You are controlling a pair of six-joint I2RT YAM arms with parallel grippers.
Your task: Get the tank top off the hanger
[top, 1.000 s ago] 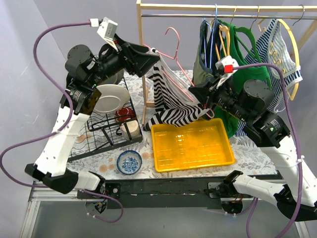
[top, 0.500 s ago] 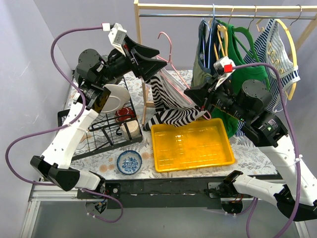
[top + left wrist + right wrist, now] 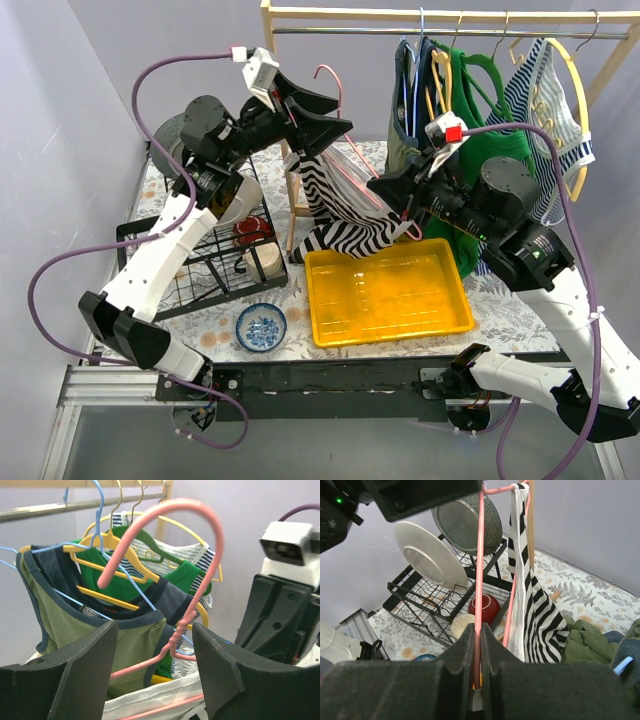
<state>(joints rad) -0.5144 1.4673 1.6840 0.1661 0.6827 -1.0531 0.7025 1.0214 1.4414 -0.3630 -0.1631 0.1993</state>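
Floral tabletop (image 3: 500, 295) beneath a wooden clothes rail (image 3: 400, 15): the striped tank top (image 3: 340, 215) hangs on the pink hanger (image 3: 330, 72), its hem trailing to the yellow tray (image 3: 390, 255). The right tool (image 3: 477, 630) pinches the hanger's sloping shoulder wire. The left tool (image 3: 155, 645) stands wide around the neck, not touching. Removal looks barely begun; the garment is not yet slid off.

Lighting was bright, even, diffuse; shadows on worktop (image 3: 215, 325) were soft. Yellow tray (image 3: 390, 290) carried faint sheen. Top view was sharp. Left gripper (image 3: 154, 635) was dark, slightly soft up close; pink hanger (image 3: 165, 540) was crisp. Right gripper (image 3: 477, 635) was blurred, underexposed; background was clear.
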